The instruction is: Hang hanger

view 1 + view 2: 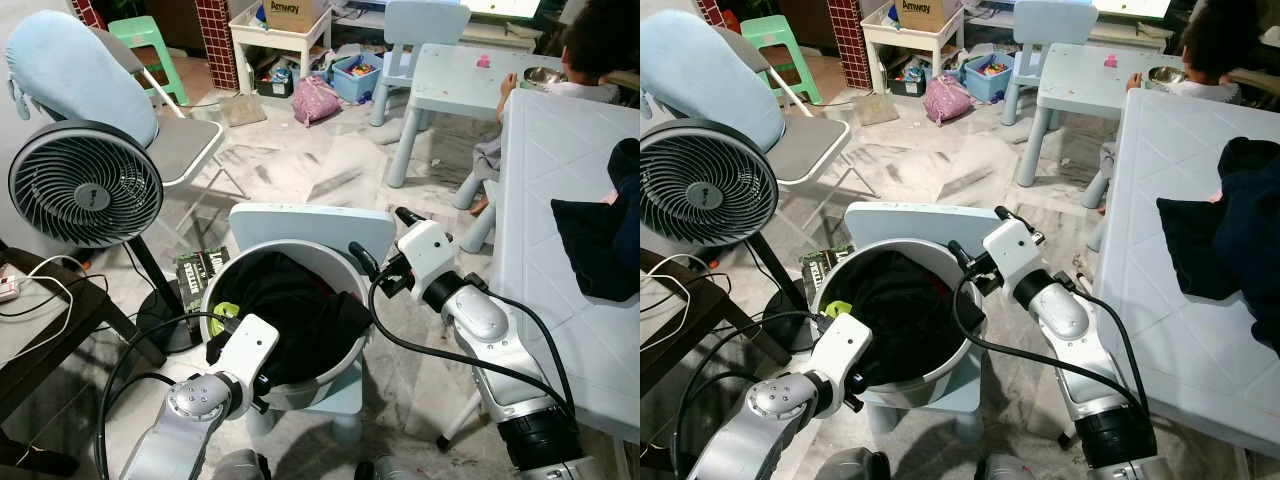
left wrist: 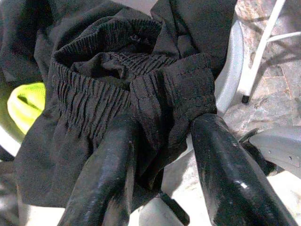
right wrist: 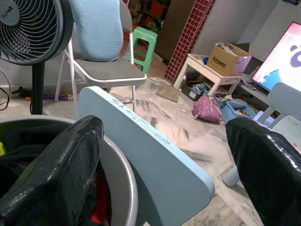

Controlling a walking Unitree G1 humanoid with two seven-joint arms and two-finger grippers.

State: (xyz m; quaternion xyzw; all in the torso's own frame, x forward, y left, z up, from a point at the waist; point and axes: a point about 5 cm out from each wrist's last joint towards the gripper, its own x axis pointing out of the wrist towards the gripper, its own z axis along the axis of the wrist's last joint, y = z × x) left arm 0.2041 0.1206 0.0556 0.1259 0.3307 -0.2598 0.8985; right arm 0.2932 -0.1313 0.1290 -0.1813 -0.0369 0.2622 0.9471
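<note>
Over the tub [image 1: 345,262], the left tool [image 2: 162,155] grips black clothes [image 2: 117,84] that may snag; the right tool [image 1: 375,245] hangs open.

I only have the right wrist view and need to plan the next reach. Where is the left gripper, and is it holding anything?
Observer: The left gripper is at the near rim of the round white plastic basin, pinching a black elastic-waisted garment.
Operator: Anything else in there on that side?
Observer: A yellow-green item lies beside the garment, towards the robot's left.
Operator: What is off to the robot's right?
Observer: A white table with dark clothing lying on it.
</note>
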